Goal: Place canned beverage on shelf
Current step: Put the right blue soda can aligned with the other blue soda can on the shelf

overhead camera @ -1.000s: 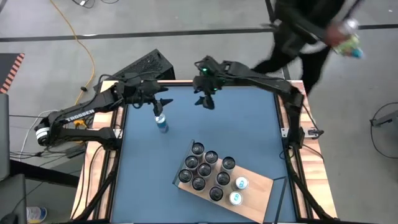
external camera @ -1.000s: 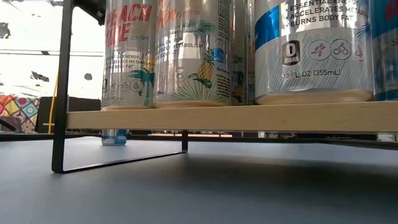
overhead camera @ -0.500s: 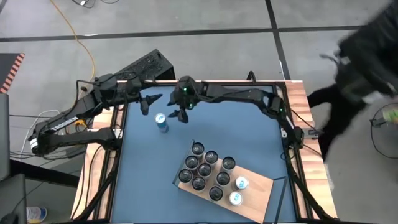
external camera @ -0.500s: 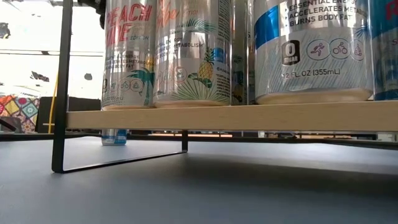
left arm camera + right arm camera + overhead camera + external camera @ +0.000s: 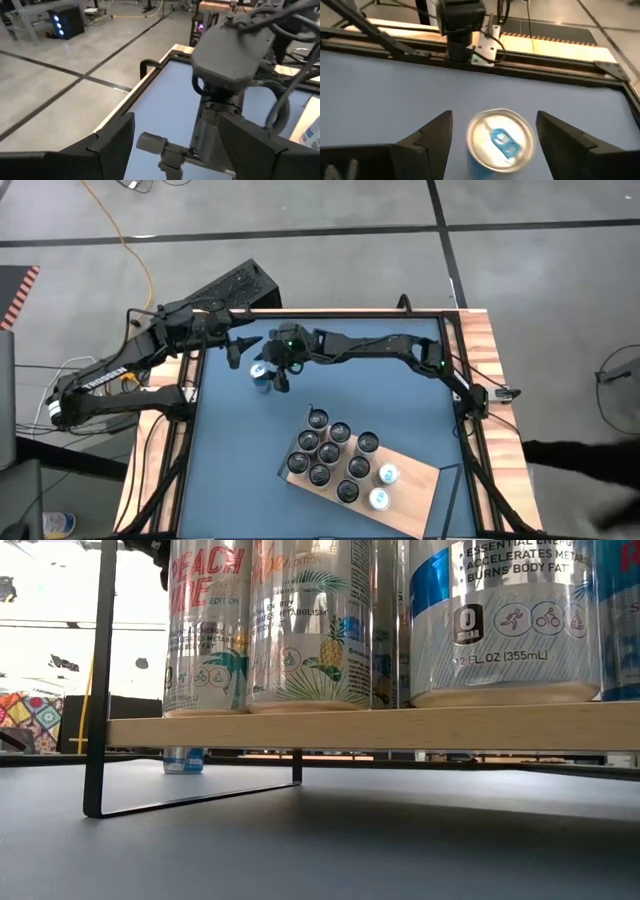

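A blue-and-silver canned beverage (image 5: pixel 260 373) stands upright on the blue table near its far left corner; its base (image 5: pixel 183 760) shows below the shelf in the low view. My right gripper (image 5: pixel 272 376) is open, with one finger on each side of the can's top (image 5: pixel 500 140) and a gap on both sides. My left gripper (image 5: pixel 238 345) is open just far-left of the can, holding nothing. The shelf (image 5: pixel 410 480), a light-wood board on a dark frame, stands at the near right with several cans upright on it.
Several cans crowd the shelf's left part (image 5: pixel 330 452), and two light-topped ones (image 5: pixel 383 486) stand toward its right. The shelf's dark leg (image 5: pixel 97 680) stands on the table. Bare blue table lies between the lone can and the shelf. A black case (image 5: pixel 235 285) sits beyond the far edge.
My right gripper has swept from the table's far middle toward its left edge and down, tipping forward, until its open fingers flank the can. My left gripper has drawn back from the can toward the far left corner. The can has stayed put. A person has walked off to the right.
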Action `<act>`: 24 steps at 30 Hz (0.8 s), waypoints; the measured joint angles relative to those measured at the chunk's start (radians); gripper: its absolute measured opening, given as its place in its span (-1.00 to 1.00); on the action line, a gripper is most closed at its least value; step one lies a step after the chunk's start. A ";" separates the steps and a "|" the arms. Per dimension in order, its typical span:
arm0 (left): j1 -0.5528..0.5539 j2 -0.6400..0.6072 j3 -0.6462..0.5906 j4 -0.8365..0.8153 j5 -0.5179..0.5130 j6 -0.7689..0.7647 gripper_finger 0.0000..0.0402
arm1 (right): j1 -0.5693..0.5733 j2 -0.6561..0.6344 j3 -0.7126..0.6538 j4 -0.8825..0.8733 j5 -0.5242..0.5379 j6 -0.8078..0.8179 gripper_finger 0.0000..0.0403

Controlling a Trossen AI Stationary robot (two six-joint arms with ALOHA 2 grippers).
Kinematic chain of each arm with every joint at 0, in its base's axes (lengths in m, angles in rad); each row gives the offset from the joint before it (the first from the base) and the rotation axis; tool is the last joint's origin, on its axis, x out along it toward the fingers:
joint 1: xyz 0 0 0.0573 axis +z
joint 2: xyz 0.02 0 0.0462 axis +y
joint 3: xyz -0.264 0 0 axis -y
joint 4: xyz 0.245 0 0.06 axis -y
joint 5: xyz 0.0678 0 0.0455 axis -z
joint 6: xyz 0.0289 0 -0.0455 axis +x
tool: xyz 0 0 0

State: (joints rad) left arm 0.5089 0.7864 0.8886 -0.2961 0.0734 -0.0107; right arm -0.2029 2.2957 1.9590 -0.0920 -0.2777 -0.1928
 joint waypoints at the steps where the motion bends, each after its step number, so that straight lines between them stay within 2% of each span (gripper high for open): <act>1: 0.000 0.000 0.000 -0.006 0.000 0.001 0.34 | 0.003 0.002 0.000 0.009 0.000 -0.008 0.34; 6: -0.001 0.000 0.000 -0.023 0.000 0.007 0.34 | 0.024 0.023 -0.001 0.057 -0.003 -0.104 0.34; 10: -0.001 0.000 0.000 -0.041 -0.001 0.009 0.34 | 0.033 0.045 0.001 0.102 0.010 -0.104 0.34; 14: -0.001 0.000 0.000 -0.045 -0.002 0.010 0.34 | 0.033 0.061 -0.002 0.091 0.078 -0.105 0.34; 24: -0.001 0.000 0.000 -0.054 -0.002 0.010 0.34 | 0.023 0.102 0.000 0.135 0.079 -0.096 0.34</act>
State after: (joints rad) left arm 0.5083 0.7868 0.8886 -0.3504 0.0715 -0.0006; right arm -0.1795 2.3973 1.9587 0.0431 -0.1989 -0.2888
